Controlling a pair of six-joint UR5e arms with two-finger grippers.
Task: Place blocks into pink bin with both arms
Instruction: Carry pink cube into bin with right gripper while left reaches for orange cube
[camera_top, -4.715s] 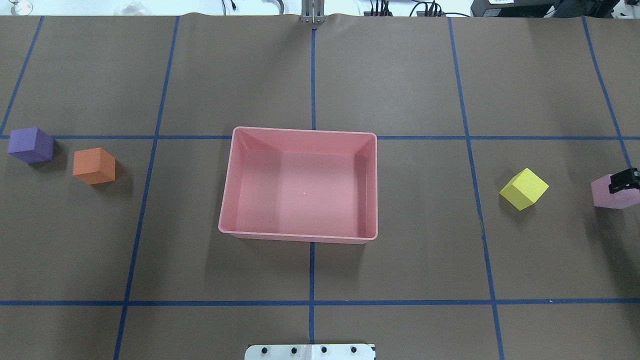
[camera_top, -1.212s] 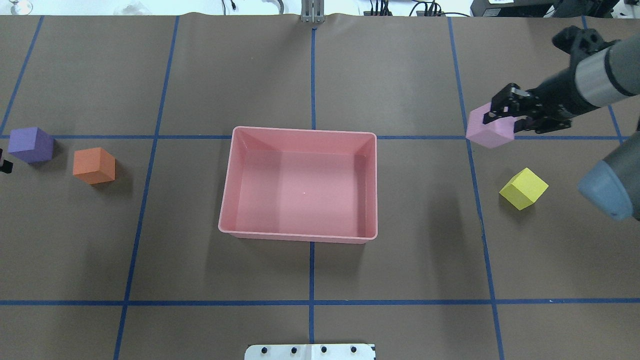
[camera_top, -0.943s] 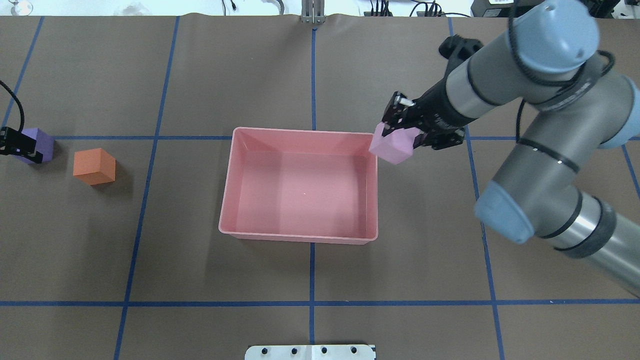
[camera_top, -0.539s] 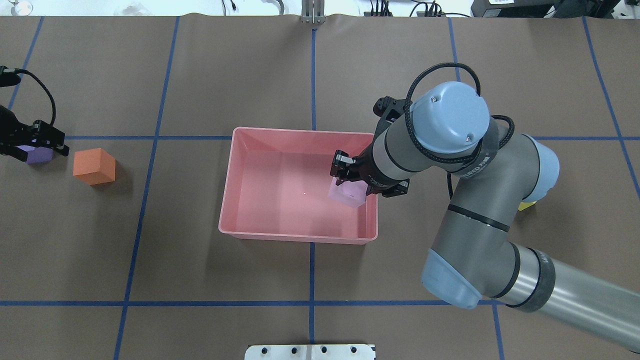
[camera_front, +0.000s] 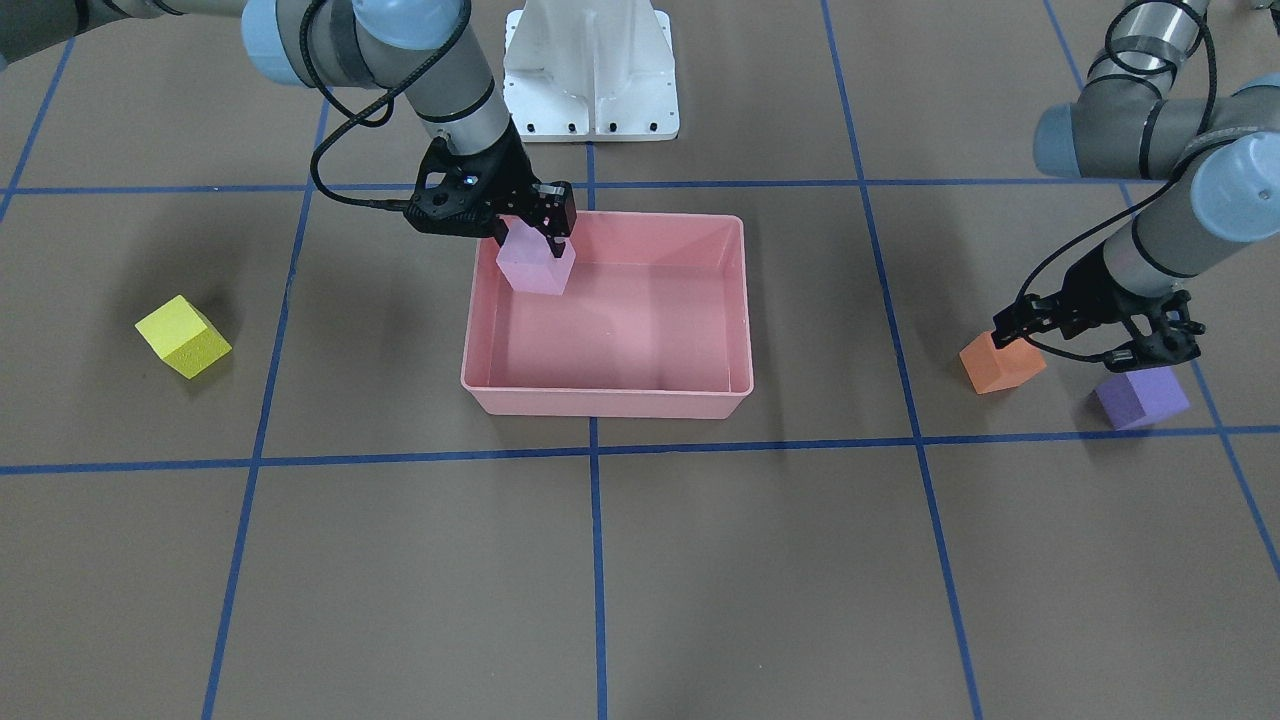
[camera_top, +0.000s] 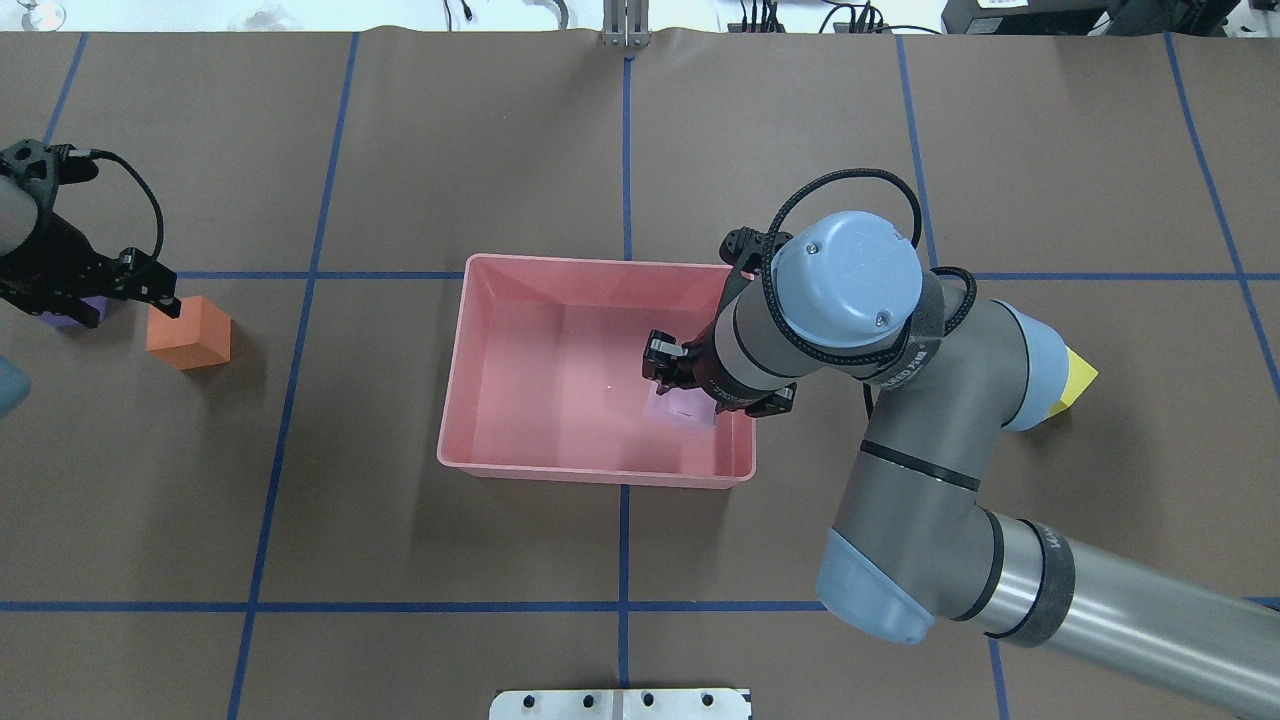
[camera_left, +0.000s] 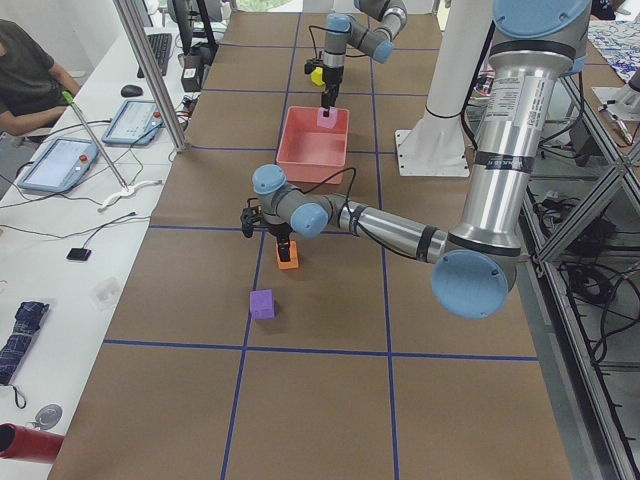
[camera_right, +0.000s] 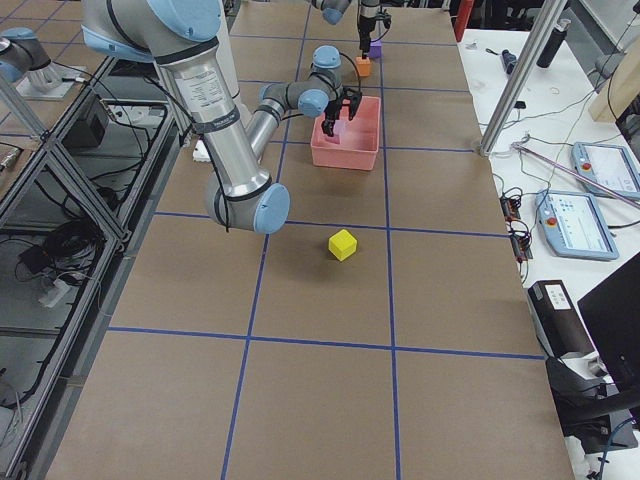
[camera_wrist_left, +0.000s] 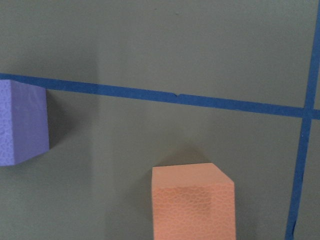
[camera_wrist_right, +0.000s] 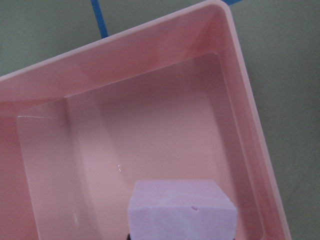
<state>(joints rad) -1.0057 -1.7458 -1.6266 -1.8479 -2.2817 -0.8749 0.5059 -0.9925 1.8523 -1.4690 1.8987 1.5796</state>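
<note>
Upper left corner of the pink bin (camera_front: 606, 403), front-facing view: right gripper (camera_front: 530, 238), jaws opening around the light pink block (camera_front: 537, 268), block low inside the bin. Right edge of frame: left gripper (camera_front: 1095, 345), jaws spread, hanging above orange block (camera_front: 1001, 363) and purple block (camera_front: 1141, 397). Far left: yellow block (camera_front: 183, 336) on table.

Brown paper-covered worktop (camera_front: 700, 560), blue tape grid (camera_front: 590, 450) — shallow pink plastic bin (camera_front: 606, 403); light pink foam cube (camera_front: 535, 270), yellow foam cube (camera_front: 183, 336), orange foam cube (camera_front: 1000, 365), purple foam cube (camera_front: 1140, 397).
</note>
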